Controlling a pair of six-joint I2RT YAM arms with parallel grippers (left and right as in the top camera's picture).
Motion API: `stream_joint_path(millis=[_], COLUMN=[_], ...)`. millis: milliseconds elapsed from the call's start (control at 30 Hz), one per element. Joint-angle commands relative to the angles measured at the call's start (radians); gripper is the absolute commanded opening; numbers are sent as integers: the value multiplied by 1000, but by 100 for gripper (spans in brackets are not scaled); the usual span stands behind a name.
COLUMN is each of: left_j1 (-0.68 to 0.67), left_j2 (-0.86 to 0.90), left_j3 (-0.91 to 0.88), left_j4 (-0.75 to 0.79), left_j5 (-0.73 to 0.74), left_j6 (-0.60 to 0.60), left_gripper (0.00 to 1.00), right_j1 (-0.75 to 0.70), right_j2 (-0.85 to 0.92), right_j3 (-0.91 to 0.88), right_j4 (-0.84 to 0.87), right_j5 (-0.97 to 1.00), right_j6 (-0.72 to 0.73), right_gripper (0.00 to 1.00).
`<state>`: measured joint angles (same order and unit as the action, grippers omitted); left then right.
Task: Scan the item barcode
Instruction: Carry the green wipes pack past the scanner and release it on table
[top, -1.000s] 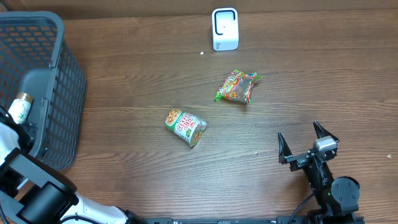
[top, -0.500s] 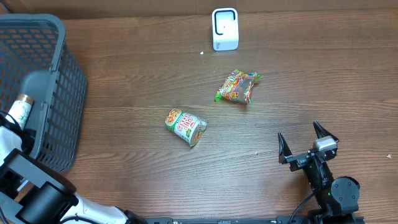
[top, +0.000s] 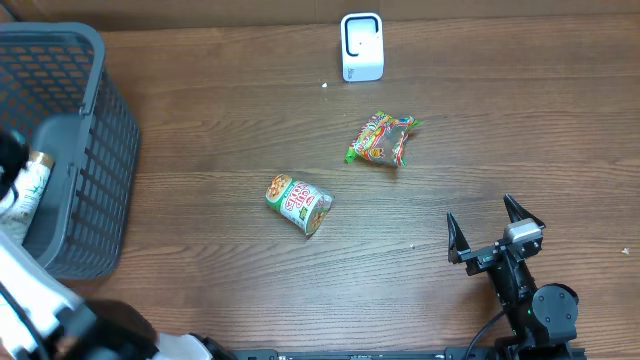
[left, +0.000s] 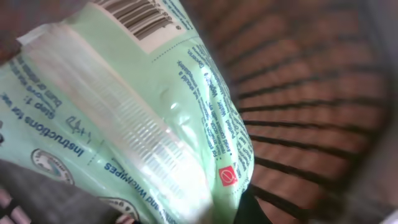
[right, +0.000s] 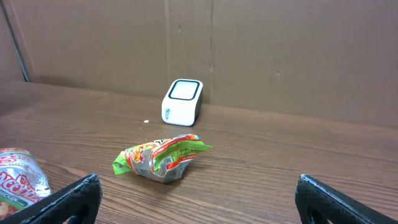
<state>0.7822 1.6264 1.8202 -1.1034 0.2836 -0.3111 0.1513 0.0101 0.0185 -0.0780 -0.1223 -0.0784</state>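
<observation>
A pale green wipes pack (left: 124, 112) fills the left wrist view, its barcode (left: 140, 15) at the top edge. My left gripper (left: 155, 210) is shut on this pack above the grey basket (top: 90, 60), and only a black fingertip (left: 250, 208) shows beside it. From overhead the pack (top: 28, 188) appears at the basket's near left, with the left arm blurred around it. The white scanner (top: 361, 46) stands at the back centre of the table. My right gripper (top: 497, 228) rests open at the front right with nothing between its fingers.
A crumpled green and red snack bag (top: 382, 139) lies in front of the scanner. A cup noodle (top: 299, 204) lies on its side near the table's centre. The basket's mesh walls (left: 298, 93) are below the left gripper.
The left gripper has shut on the wipes pack. The left arm has shifted and is blurred in the overhead view. The right arm has not moved.
</observation>
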Motion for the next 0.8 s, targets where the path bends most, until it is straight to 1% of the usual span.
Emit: stream_joint_path(millis=[0, 67, 167, 233, 267, 333, 400, 433, 500, 667, 767], left_j1=[-163, -267, -463, -668, -702, -830, -958, -985, -1085, -1201, -1264], left_j2=[-145, -175, -180, -145, -133, -77, 3, 26, 126, 295, 378], left_j3=[85, 85, 82, 64, 63, 63, 63, 63, 64, 64, 64], left_j4=[-18, -20, -35, -22, -17, 24, 89, 105, 169, 245, 283], left_j5=[56, 40, -22, -66, -71, -85, -131, -134, -124, -48, -45], left_j6=[105, 112, 117, 96, 90, 79, 79, 79, 79, 79, 83], left_gripper=[4, 4, 4, 4, 4, 4, 4, 4, 4, 4, 4], right_j1=[4, 4, 4, 4, 4, 4, 4, 4, 4, 4, 4], right_j2=[-7, -7, -7, -7, -7, -7, -7, -7, -7, -7, -7], right_j3=[-11, -11, -11, -11, -11, -11, -11, -11, -11, -11, -11], right_j4=[5, 5, 5, 5, 5, 5, 5, 5, 5, 5, 5], right_j5=[6, 6, 6, 6, 6, 6, 6, 6, 6, 6, 6], right_j6=[3, 3, 3, 3, 3, 3, 3, 3, 3, 3, 3], right_gripper=[100, 100, 100, 100, 100, 100, 100, 100, 100, 100, 100])
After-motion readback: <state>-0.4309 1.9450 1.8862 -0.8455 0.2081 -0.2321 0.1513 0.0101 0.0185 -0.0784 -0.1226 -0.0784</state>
